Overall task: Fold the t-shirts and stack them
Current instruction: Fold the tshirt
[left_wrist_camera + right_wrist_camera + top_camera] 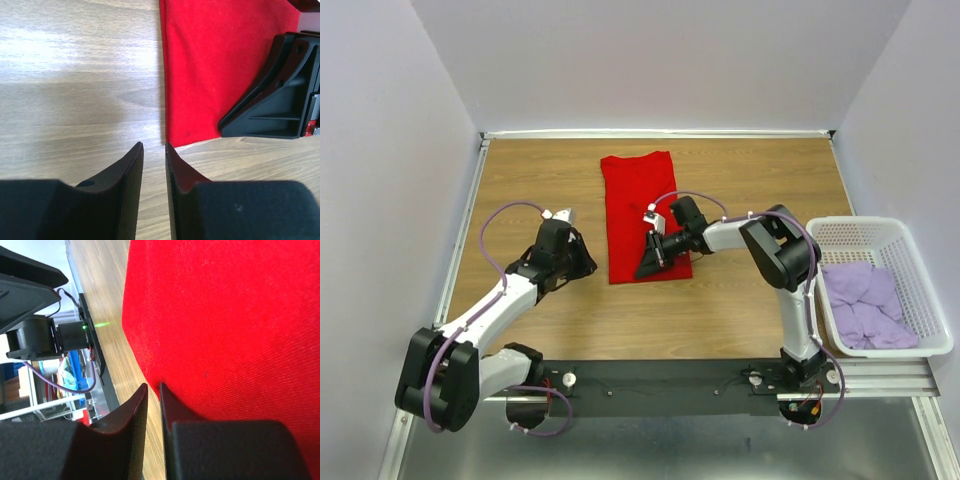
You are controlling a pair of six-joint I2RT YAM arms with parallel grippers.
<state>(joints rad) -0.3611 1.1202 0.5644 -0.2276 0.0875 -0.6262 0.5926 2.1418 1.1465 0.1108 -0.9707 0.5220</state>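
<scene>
The red t-shirt [635, 200] lies flat on the wooden table, folded into a long strip that runs away from me. My right gripper [646, 268] sits low over its near edge; in the right wrist view [152, 385] the jaws stand a thin slit apart with only table showing between them, at the edge of the red cloth [240, 315]. My left gripper [584, 263] rests just left of the shirt's near left corner [225, 60], its jaws [154, 145] also nearly together and empty. Lilac t-shirts [865, 305] lie crumpled in the basket.
A white lattice basket [880, 225] stands at the right edge of the table. The right gripper's black body [275, 100] lies on the red cloth. White walls close in the far and side edges. A black rail [670, 375] carries both arm bases.
</scene>
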